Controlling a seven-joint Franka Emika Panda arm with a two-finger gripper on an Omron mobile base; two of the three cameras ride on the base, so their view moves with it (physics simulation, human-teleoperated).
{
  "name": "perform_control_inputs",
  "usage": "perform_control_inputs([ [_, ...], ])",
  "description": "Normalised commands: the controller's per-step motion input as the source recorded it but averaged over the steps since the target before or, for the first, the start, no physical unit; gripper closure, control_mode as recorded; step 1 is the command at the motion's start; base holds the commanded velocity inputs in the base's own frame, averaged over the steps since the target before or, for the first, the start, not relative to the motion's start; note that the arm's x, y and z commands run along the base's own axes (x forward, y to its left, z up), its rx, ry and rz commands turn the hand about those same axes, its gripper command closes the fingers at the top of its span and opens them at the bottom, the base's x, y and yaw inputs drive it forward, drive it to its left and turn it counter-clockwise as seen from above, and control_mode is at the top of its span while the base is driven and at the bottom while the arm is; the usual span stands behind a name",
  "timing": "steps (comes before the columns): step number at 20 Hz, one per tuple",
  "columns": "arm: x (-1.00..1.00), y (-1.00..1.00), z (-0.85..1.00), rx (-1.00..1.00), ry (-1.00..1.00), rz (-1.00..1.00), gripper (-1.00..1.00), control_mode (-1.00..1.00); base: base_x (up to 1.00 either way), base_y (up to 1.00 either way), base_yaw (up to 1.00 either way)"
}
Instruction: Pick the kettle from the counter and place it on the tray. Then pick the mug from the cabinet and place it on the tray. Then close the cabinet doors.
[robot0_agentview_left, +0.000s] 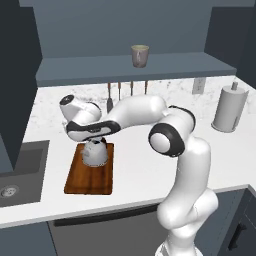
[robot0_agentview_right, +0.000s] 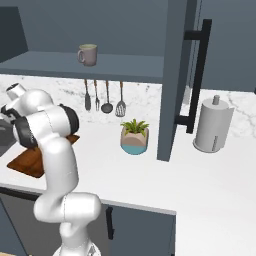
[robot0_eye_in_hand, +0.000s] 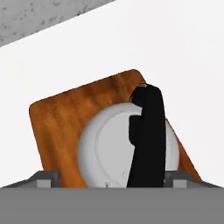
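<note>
The silver-grey kettle (robot0_agentview_left: 95, 154) with its black handle (robot0_eye_in_hand: 148, 135) sits on the reddish-brown tray (robot0_agentview_left: 90, 175) on the white counter (robot0_agentview_left: 140, 165). My gripper (robot0_agentview_left: 95, 142) hangs just above the kettle and is open. In the hand view its fingertips (robot0_eye_in_hand: 43, 178) stand wide apart on either side of the kettle (robot0_eye_in_hand: 109, 148), clear of the handle. The beige mug (robot0_agentview_left: 140, 55) stands on the shelf of the open cabinet (robot0_agentview_left: 135, 67). It appears again as the mug (robot0_agentview_right: 88, 54) in the right base view. One cabinet door (robot0_agentview_right: 176, 75) stands swung open.
A sink (robot0_agentview_left: 20, 172) lies left of the tray. A paper towel roll (robot0_agentview_left: 229, 108) stands at the right. A plant pot (robot0_agentview_right: 134, 138) sits beside the open door's edge. Utensils (robot0_agentview_right: 106, 97) hang on the backsplash. The other door (robot0_agentview_left: 15, 75) juts out at left.
</note>
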Motion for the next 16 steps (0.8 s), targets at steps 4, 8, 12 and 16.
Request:
perform_control_inputs([
  [4, -0.56, 0.00, 0.13, 0.00, -0.17, 0.00, -1.00, -1.00, 0.00, 0.00, 0.00],
  [8, -0.74, -0.15, 0.45, 0.01, -0.20, 0.00, -1.00, -1.00, 0.00, 0.00, 0.00],
  [12, -0.76, -0.52, 0.73, 0.02, -0.14, 0.00, -1.00, -1.00, 0.00, 0.00, 0.00],
  [16, -0.64, -0.84, 0.86, 0.05, -0.04, 0.00, -1.00, -1.00, 0.00, 0.00, 0.00],
])
